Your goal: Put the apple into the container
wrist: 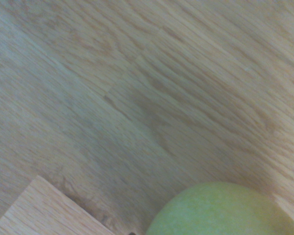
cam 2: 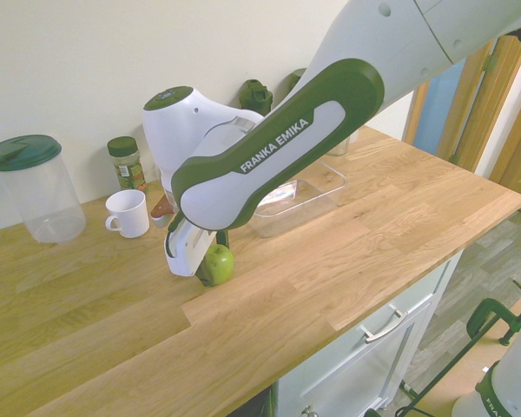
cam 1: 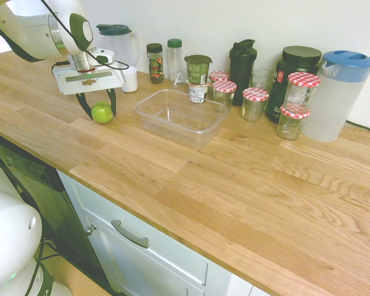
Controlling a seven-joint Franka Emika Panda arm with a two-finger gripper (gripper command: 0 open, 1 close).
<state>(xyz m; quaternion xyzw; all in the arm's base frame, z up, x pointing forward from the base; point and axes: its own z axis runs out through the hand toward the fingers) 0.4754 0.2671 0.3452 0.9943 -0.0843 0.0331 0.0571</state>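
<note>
Okay, so the end effector (cam 1: 103, 115)'s got the apple (cam 1: 102, 112) pinched, and the container (cam 1: 200, 132)'s long axis runs roughly along the table (cam 1: 234, 191).

We can read the words "FRANKA EMIKA" on the white and green robot arm (cam 2: 282, 143), just above the gripper (cam 2: 191, 248).

“What sort of place is this?”
“A kitchen: there's a wooden worktop (cam 1: 191, 185) over white cabinets (cam 1: 142, 253), with lidded jars (cam 1: 254, 103), a pitcher (cam 1: 338, 95) and a mug (cam 2: 128, 214) on it.”
</note>
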